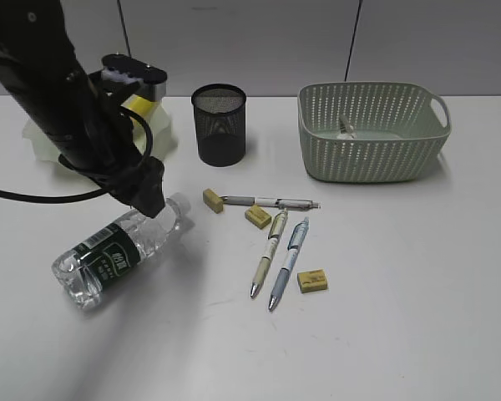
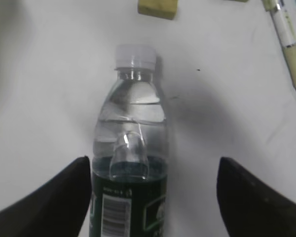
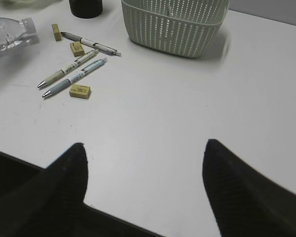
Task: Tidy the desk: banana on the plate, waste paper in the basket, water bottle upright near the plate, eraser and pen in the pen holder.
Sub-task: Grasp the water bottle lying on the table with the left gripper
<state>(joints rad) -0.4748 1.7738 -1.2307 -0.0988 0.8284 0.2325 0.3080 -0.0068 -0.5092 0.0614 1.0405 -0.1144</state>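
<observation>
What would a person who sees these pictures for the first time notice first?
The eye goes first to the water bottle lying on its side at the front left of the desk, with the left end effector open astride it. Next come the three pens and three erasers scattered in the middle, between the black pen holder and the green basket behind them.

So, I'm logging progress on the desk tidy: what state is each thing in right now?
water bottle: lying on its side, capped
banana: on the plate
pen holder: upright
basket: upright, paper scrap inside
left tool: open, straddling bottle
right tool: open, empty
</observation>
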